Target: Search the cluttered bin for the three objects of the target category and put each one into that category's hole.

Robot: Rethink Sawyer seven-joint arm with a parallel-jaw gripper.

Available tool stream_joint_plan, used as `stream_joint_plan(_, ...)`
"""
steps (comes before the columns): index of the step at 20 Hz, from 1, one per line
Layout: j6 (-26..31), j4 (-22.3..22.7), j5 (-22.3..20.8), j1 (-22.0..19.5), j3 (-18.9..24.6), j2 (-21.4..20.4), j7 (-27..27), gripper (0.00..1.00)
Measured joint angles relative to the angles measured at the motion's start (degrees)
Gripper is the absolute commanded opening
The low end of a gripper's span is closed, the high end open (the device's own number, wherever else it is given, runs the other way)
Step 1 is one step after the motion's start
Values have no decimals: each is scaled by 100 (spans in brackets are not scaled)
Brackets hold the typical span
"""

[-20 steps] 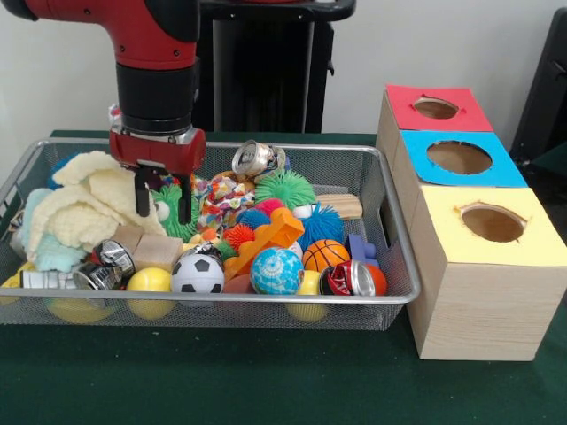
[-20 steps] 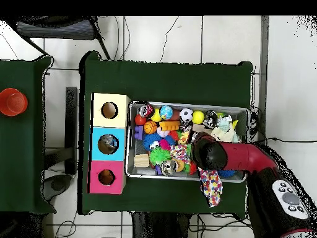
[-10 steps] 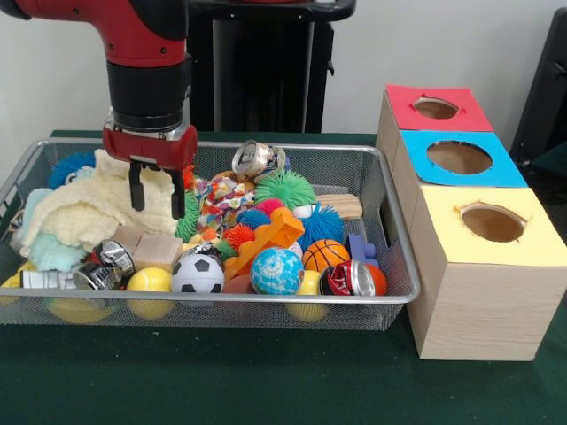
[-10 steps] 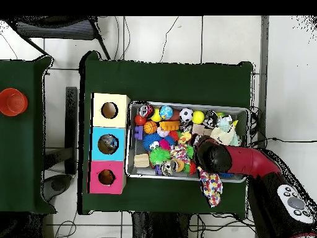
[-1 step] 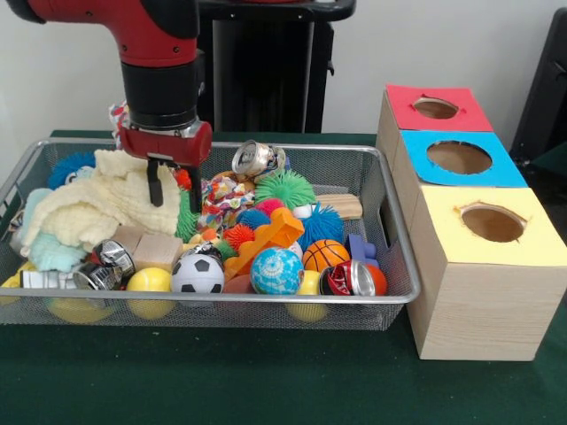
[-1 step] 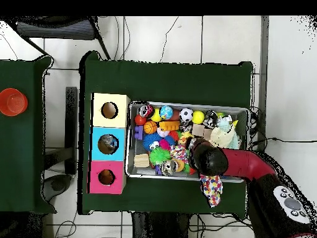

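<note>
A wire mesh bin [image 5: 390,221] holds a heap of toys. My gripper [image 5: 174,197] hangs open over the bin's back left, between a cream cloth [image 5: 89,208] and a patterned cloth [image 5: 226,195], with a small red spiky thing just behind its fingers. Nothing is held. Cans lie in the heap: a silver can [image 5: 254,158] at the back, another can [image 5: 106,257] at the front left, a red can [image 5: 350,279] at the front right. A soccer ball [image 5: 197,274], a basketball [image 5: 325,254] and a wooden block [image 5: 157,251] lie near the front. Overhead, the arm's head [image 6: 207,158] hides the gripper.
Beside the bin stand three joined boxes, each with a hole on top: the red box [image 5: 434,108], the blue box [image 5: 461,158] and the yellow box [image 5: 492,221]. Overhead, a patterned cloth [image 6: 212,187] hangs over the bin's rim [image 6: 186,104].
My gripper has moved back a little and shifted right, away from the cream cloth toward the patterned cloth. The cream cloth has settled flatter. The fingers stay open and empty.
</note>
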Motion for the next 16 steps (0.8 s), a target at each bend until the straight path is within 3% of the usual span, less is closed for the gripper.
stream_joint_plan(16, -154, 236, 53, 218, 60, 55, 0, 100)
